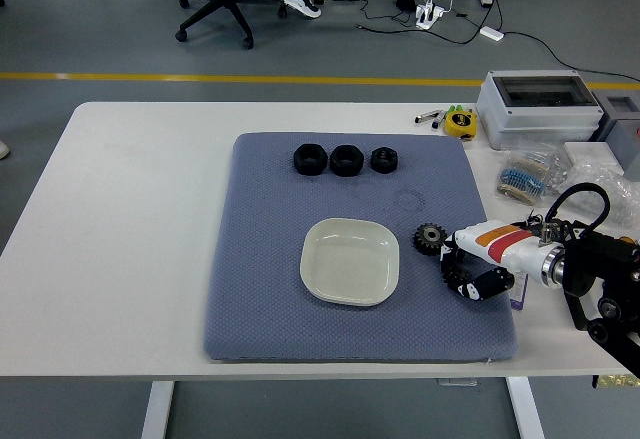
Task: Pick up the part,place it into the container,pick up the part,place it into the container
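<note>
A small black gear (451, 278) lies on the blue mat (265, 259), right of the empty white square dish (350, 261). My right hand (458, 267), white with an orange stripe, comes in from the right and has its black fingers curled round this gear, low on the mat. A larger black gear (431, 237) rests just above and to the left of the hand, apart from it. My left arm does not show.
Three black nuts (346, 159) sit in a row at the mat's far edge. A yellow tape measure (460, 122), a grey box (540, 107) and bags of small parts (528, 181) crowd the table's right side.
</note>
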Tool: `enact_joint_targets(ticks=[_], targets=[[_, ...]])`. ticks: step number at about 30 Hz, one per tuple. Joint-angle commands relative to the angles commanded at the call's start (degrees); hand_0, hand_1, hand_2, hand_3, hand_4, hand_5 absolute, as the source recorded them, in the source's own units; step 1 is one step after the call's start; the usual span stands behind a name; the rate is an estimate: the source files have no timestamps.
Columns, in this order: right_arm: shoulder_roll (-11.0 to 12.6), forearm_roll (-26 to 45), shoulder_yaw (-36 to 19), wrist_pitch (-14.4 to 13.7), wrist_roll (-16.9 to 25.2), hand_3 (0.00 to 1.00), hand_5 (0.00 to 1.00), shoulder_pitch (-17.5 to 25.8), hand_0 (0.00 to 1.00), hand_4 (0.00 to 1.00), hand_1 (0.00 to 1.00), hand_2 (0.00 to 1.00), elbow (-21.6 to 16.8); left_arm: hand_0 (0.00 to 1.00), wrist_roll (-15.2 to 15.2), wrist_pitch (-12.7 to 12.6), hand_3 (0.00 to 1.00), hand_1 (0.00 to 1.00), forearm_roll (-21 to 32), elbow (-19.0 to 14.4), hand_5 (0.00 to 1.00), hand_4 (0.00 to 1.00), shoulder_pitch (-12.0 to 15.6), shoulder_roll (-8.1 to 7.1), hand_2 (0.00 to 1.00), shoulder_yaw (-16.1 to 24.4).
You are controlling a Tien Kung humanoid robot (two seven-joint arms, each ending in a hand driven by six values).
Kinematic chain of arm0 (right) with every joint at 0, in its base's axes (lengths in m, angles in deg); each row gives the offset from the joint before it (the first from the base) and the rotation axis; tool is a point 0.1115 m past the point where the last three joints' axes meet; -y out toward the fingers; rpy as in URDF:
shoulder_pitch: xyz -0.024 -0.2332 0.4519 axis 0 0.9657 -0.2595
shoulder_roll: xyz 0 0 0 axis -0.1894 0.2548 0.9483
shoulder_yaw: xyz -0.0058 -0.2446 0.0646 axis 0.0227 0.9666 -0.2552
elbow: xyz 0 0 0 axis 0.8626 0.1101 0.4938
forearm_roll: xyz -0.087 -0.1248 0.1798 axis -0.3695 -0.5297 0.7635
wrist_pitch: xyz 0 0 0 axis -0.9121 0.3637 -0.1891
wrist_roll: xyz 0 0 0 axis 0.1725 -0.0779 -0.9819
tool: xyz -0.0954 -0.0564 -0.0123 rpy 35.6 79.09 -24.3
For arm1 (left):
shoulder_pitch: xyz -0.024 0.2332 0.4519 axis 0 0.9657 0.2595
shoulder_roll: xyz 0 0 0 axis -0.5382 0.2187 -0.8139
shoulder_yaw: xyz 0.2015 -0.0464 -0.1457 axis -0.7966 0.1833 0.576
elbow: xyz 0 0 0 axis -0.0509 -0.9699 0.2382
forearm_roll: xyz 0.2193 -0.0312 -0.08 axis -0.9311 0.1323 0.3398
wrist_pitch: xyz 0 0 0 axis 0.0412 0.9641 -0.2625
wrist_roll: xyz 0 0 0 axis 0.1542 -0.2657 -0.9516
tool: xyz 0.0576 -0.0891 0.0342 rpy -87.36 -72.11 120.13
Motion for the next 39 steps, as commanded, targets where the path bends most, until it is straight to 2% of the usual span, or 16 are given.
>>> enact_joint_targets(ticks=[1,2,13,14,25,26,31,32,37,38,39], targets=[[0.0,0.0,0.0,0.0,0.1,0.529,0.157,0.0,0.546,0.680,0.552,0.561,0.0,0.680,0.0,0.0,0.553,0.648,0.0,0.0,0.582,0.619,0.0,0.00,0.641,0.0],[0.0,0.0,0.0,0.0,0.1,0.500,0.138,0.0,0.428,0.645,0.492,0.513,0.0,0.680,0.0,0.0,0.553,0.647,0.0,0.0,0.582,0.620,0.0,0.01,0.640,0.0],[0.4,-1.7,-0.7,2.1,1.1,0.524,0.134,-0.1,0.429,0.628,0.491,0.529,-0.9,0.681,0.0,0.0,0.553,0.648,0.3,0.0,0.582,0.619,-0.1,-0.05,0.641,-0.2],[0.4,-1.8,-0.8,2.3,1.2,0.632,0.167,-0.1,0.459,0.686,0.527,0.588,-1.0,0.680,0.0,0.0,0.553,0.646,0.1,0.0,0.582,0.619,-0.1,-0.06,0.641,-0.2],[0.5,-2.9,-1.0,3.3,1.3,0.675,0.167,-0.1,0.456,0.711,0.525,0.609,-1.4,0.681,0.0,0.1,0.553,0.646,0.1,-0.1,0.581,0.619,-0.2,-0.13,0.639,-0.2],[0.5,-2.8,-1.0,3.3,1.3,0.600,0.144,-0.1,0.410,0.659,0.500,0.549,-1.4,0.681,0.0,0.1,0.553,0.646,0.1,-0.1,0.582,0.619,-0.2,-0.14,0.639,-0.2],[0.4,-2.6,-0.9,3.8,1.4,0.600,0.144,-0.1,0.410,0.659,0.500,0.549,-1.1,0.681,-0.1,0.1,0.553,0.646,-0.2,-0.1,0.582,0.619,-0.2,-0.17,0.639,0.0],[0.5,-2.5,-0.8,3.9,1.5,0.505,0.107,-0.1,0.333,0.593,0.436,0.487,-1.1,0.681,-0.1,0.1,0.553,0.645,-0.1,-0.1,0.582,0.619,-0.3,-0.18,0.639,0.0],[0.6,-2.6,-0.8,3.8,1.5,0.505,0.107,0.0,0.333,0.593,0.436,0.487,-1.1,0.681,-0.1,0.1,0.553,0.645,-0.1,-0.1,0.582,0.619,-0.3,-0.16,0.639,-0.1],[0.6,-2.5,-0.8,3.7,1.5,0.463,0.100,0.0,0.258,0.595,0.393,0.448,-1.1,0.681,-0.1,0.1,0.553,0.645,0.0,-0.1,0.582,0.619,-0.3,-0.16,0.640,0.0],[0.6,-2.5,-0.8,3.6,1.5,0.463,0.100,0.0,0.258,0.595,0.393,0.448,-1.1,0.681,-0.1,0.1,0.553,0.645,-0.1,-0.1,0.582,0.619,-0.3,-0.16,0.640,0.0]])
